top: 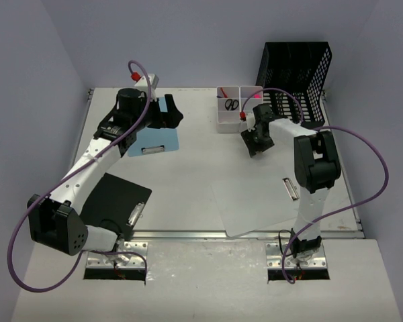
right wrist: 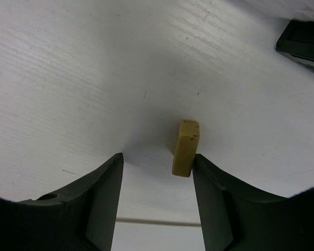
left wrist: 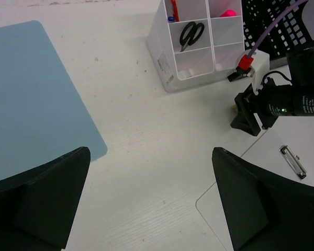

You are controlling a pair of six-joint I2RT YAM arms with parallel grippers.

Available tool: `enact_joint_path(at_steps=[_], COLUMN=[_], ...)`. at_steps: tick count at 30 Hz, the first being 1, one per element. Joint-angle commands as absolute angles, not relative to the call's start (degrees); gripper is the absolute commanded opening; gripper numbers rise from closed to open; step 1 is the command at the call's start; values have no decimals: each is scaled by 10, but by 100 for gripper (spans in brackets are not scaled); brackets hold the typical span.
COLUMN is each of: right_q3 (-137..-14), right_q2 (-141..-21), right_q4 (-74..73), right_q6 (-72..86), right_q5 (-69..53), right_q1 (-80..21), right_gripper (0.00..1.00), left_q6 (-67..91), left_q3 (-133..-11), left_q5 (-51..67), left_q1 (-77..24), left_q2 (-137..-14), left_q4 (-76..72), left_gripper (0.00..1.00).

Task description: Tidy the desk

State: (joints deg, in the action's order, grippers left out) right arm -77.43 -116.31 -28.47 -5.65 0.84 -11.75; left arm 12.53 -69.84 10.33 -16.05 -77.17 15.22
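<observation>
Bench [top: 201,168], off-white and rectangular with a metal rail along its near edge, fills the overhead view and carries everything else. Near its far middle, the right gripper [right wrist: 157,159] points down with its jaws partly open around a small tan block [right wrist: 186,149] (likely an eraser) standing on edge on the bench. The block sits against the inner face of one finger and the other finger stands apart, so nothing is clamped. That straddle looks like the set-up for a pinch.

Just beyond is a white compartment bin [top: 236,111] holding scissors [left wrist: 191,34], a likely home for the block. A black mesh rack [top: 295,74] stands at the far right corner.

The left gripper [left wrist: 149,209] hovers fully open and empty above the far end of a blue clipboard [top: 158,137], apart from the right arm. A black clipboard [top: 117,201] and a white clipboard [top: 255,201] lie nearer the arms.
</observation>
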Motion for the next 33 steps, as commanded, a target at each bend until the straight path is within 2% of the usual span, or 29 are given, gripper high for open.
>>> enact_joint_path(at_steps=[1,4,5,6,7,11,12,15,25,33], right_q3=[-775,-777,-779,-779,-780,-780,-780,-781,-831,-903], right_q2=[-1150,-1155,-1155,-1156,-1157,-1159,-1160,-1156,-1030,-1067], right_q4=[-251,-248,-247,-245,-243,-235,-232,-236,-278,-248], right_q6=[-65,-68,-69,-69,-69,-76,-77,-79,-76,-137], right_q5=[13,10,9,9,9,24,28,29,-45,-33], right_q1=[-116,-112,-110,-109,-109,-106,-105,-103,-103,-104], right_gripper=[55,52,46,46,38,21,13,2,1,1], left_q6=[134,137,139,138,139,140,139,138,134,124], left_q3=[-699,-700,-700,-700,-700,-700,-700,-699,-684,-686], left_q5=[111,113,114,114,115,117,117,118,123,124], left_q1=[-158,-158,-158,-158,-158,-158,-158,-158,-158,-158], left_q2=[-773,-776,-778,-778,-778,-780,-780,-780,-767,-767], left_q4=[127,125,125,125,125,125,125,125,133,147], left_gripper=[100,100,100,100,100,100,100,100,100,100])
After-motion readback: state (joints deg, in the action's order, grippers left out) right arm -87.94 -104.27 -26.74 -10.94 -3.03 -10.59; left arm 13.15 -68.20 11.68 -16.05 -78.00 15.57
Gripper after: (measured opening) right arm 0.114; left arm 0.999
